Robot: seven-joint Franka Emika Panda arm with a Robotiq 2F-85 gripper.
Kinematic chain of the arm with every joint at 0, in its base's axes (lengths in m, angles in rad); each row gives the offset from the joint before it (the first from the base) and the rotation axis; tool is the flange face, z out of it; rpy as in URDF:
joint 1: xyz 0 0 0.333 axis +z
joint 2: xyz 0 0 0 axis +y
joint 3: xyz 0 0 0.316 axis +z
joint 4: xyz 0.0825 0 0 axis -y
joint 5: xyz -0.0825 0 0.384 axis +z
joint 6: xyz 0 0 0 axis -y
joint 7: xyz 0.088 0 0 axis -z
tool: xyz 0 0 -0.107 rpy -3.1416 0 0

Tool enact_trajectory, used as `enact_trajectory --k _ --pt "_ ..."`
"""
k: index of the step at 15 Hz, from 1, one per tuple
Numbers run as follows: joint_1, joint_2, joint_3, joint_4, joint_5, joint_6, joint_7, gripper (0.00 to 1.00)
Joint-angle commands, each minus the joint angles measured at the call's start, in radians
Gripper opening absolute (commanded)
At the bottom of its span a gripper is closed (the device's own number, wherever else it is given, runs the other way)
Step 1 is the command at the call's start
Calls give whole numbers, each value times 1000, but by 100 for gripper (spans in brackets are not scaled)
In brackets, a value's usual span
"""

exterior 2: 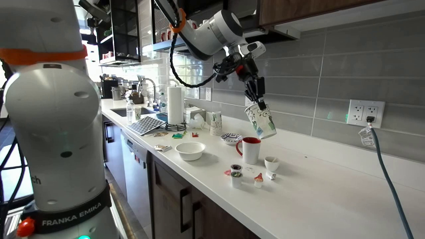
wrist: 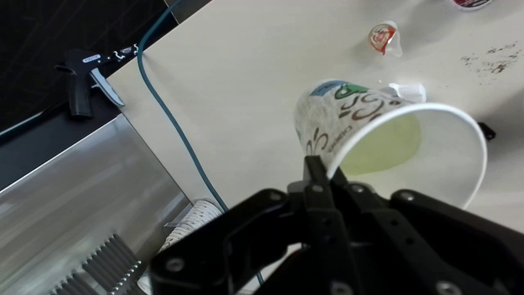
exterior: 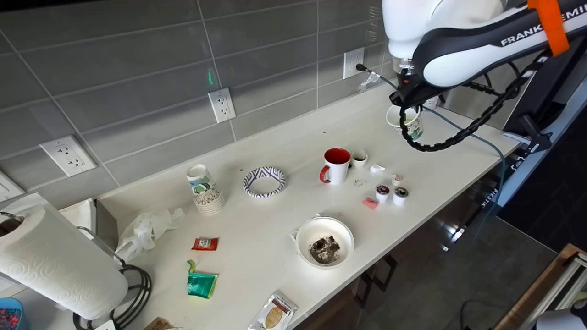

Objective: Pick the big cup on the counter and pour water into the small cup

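The jaws are pinched almost together over the rim of the big paper cup (exterior 2: 262,121) — straddling its wall — and hold it tilted in the air, clear of the surface (exterior 2: 315,199). In the wrist view pale yellow-green liquid (wrist: 380,143) shows inside it. In an exterior view it hangs well to the right of the small white cup (exterior: 361,162), which stands upright just beside the red-and-white mug (exterior: 338,173); the white bowl (exterior: 325,227) sits farther left and nearer.
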Motion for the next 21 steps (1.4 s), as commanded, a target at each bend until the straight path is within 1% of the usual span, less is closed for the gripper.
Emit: enact_trajectory --k 1,6,13,14,17,20,21 --pt "-5 30 -12 -1 -70 1 11 1" --pt "-5 84 -38 9 -119 24 16 1" --pt "-3 193 -73 71 -114 72 10 1" --pt "5 150 -70 38 -99 47 -1 4" --pt "7 184 -80 63 -99 52 -1 4" --pt "7 187 -80 66 -99 52 -1 4" --pt "7 187 -80 66 -99 52 -1 1"
